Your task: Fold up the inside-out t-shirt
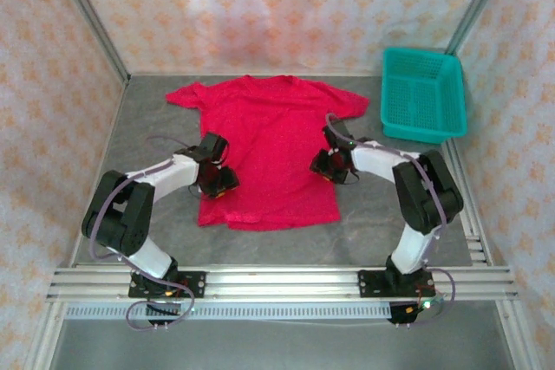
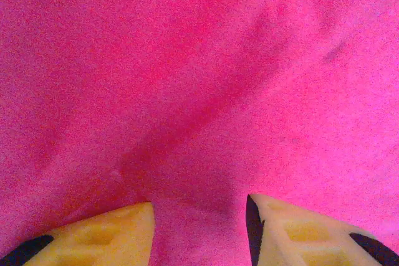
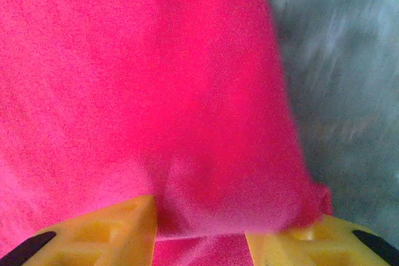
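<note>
- One shirt (image 1: pixel 264 145) lies spread flat on the table (image 1: pixel 390 214), collar toward the far wall, sleeves out, hem toward the arms. The basket (image 1: pixel 422 93) stands well apart at the far right.
- No fold is made yet: body and both sleeves lie in a single flat layer.
- The left gripper (image 1: pixel 217 181) is down on the shirt's left side, near the hem. In its wrist view, creases run toward the gap between its fingers (image 2: pixel 106 232). The cloth is not clamped.
- The right gripper (image 1: pixel 324 165) sits at the shirt's right side edge. In its wrist view, a raised bunch of that edge fills the gap between its fingers (image 3: pixel 112 228), but it is not pinched yet.
- My read is that this is the reach for a first fold. The sides, the sleeves and the final halving are all left to do.
</note>
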### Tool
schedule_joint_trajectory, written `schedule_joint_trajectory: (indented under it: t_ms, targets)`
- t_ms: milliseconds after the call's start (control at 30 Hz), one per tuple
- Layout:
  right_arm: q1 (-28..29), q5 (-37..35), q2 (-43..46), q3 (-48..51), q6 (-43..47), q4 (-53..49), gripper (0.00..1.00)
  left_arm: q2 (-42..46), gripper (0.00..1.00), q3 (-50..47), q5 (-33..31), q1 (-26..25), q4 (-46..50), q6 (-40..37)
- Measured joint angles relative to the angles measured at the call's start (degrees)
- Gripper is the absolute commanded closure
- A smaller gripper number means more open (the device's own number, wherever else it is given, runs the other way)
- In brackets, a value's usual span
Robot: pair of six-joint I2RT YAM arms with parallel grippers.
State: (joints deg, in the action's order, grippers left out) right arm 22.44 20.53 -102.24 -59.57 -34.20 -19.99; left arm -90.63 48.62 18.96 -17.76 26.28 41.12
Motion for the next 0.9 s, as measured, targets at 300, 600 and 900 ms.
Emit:
schedule_joint_trajectory:
  t_ms: [300,600,900]
  targets:
    - [-5.18,-6.71,-0.22,-3.65,5.88,-6.71,0.57,2.38,0.56,-0.09,-1.07,-5.09,-0.44,2.62]
    - [9.27,-9.49,17.44,2.23,5.86,-11.54,0.53,2.43,0.56,2.78,-3.19,-5.53,1.16,2.78]
    - [16.41,-10.32,14.08,4.79,3.08,-11.89,0.56,4.07,0.56,2.97,-4.63,-5.53,1.95,2.78]
